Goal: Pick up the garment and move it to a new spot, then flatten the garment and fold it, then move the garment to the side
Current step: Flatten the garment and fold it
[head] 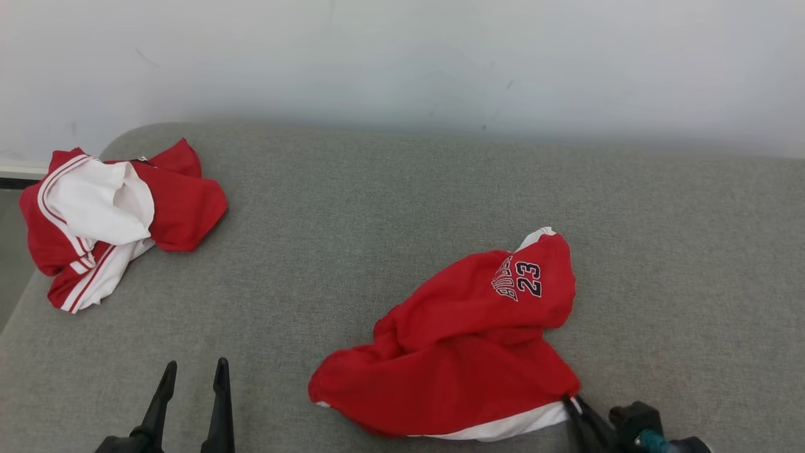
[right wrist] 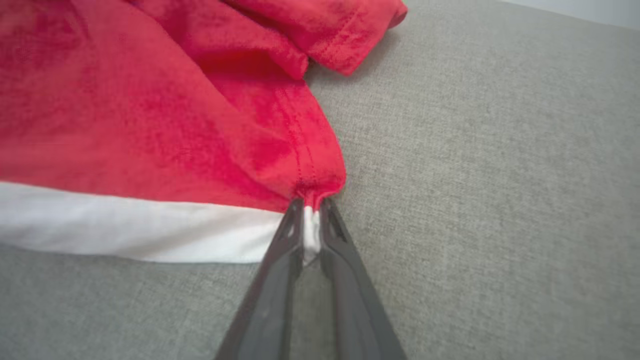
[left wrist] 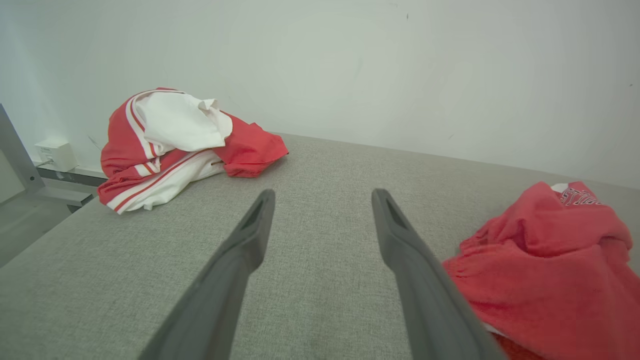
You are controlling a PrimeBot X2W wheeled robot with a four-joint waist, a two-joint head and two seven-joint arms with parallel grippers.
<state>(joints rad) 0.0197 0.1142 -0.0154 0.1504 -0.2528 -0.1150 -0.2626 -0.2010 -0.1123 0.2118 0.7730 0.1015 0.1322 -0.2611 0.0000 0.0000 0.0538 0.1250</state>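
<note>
Pinching the hem corner of the red shirt [right wrist: 150, 125] at the tips of the right jaws, reaching low and flat; holding the left jaws wide, shirt to their right.

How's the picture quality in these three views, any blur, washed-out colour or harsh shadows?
Head view: soft, even light, the red garment and its 23 print sharp, a faint shadow under the wall. Left wrist view: paler, washed-out reds, left fingers blurred close up. Right wrist view: saturated red, cloth and right fingers soft.
</note>
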